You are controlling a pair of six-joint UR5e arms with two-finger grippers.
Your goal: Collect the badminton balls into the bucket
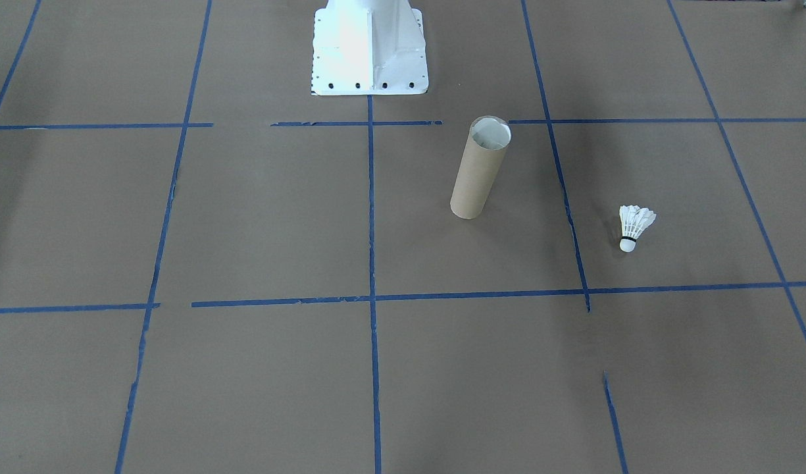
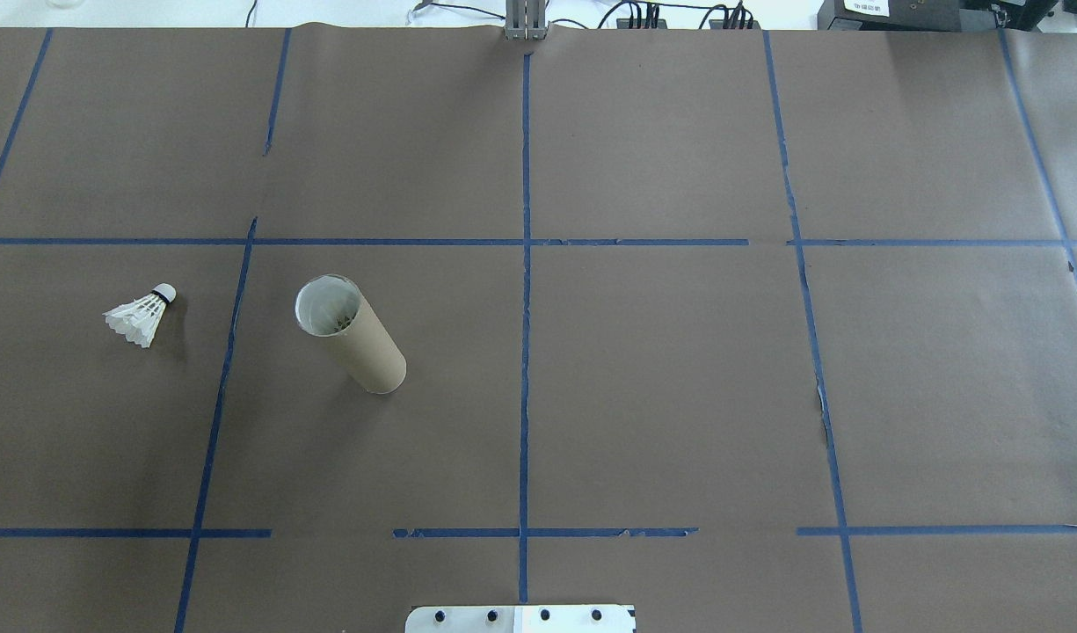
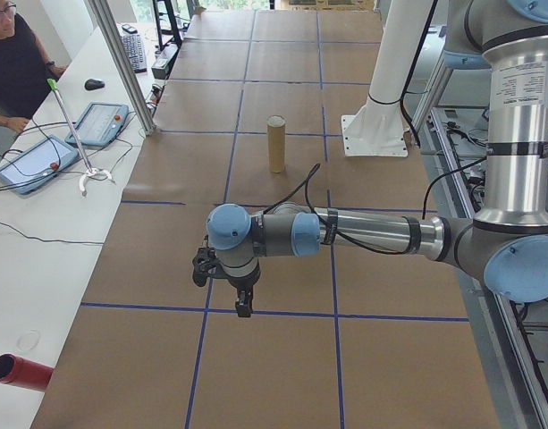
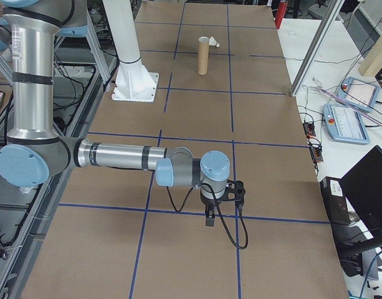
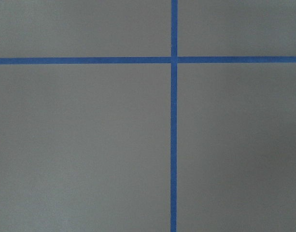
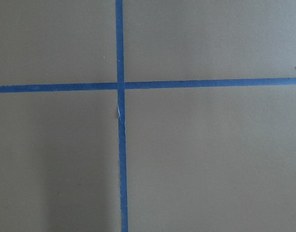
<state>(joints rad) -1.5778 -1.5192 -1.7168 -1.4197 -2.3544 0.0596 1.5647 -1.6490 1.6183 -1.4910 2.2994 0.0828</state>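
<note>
- Facing the robot, the front camera shows a tall, narrow brown cardboard tube [image 1: 479, 168] stood upright on the brown paper-covered table [image 1: 245, 230], its open top showing a pale inside. A small white feather shuttlecock [image 1: 633, 227] with a rounded cork tip and a thin black band is seen lying on the table well apart from the tube, across a blue tape line [image 1: 564, 191]. A white metal pedestal base [image 1: 370, 49] is seen at the top edge. No gripper is shown in this view.
- Seen from overhead, the tube [image 2: 352, 334] is placed left of the table's middle line, and the shuttlecock [image 2: 140, 315] is laid on its side further left, beyond a tape line, its cork tip turned toward the far edge. No arm is caught here.
- From the left end of the table, the near arm is stretched out level over the table, and the left gripper [image 3: 242, 308] is pointed down above the paper, well short of the tube [image 3: 275, 144]. Whether it is open or closed cannot be told, and nothing is seen in its grasp. A person [image 3: 14, 63] is seated at a side desk with tablets.
- From the right end, the right gripper [image 4: 209, 219] is likewise hung over the paper, far from the tube [image 4: 204, 55] and the shuttlecock [image 4: 217, 44] just beside it; its opening cannot be told.
- Only paper and crossing blue tape are shown by the left wrist camera.
- Likewise, only paper and tape are shown by the right wrist camera.
</note>
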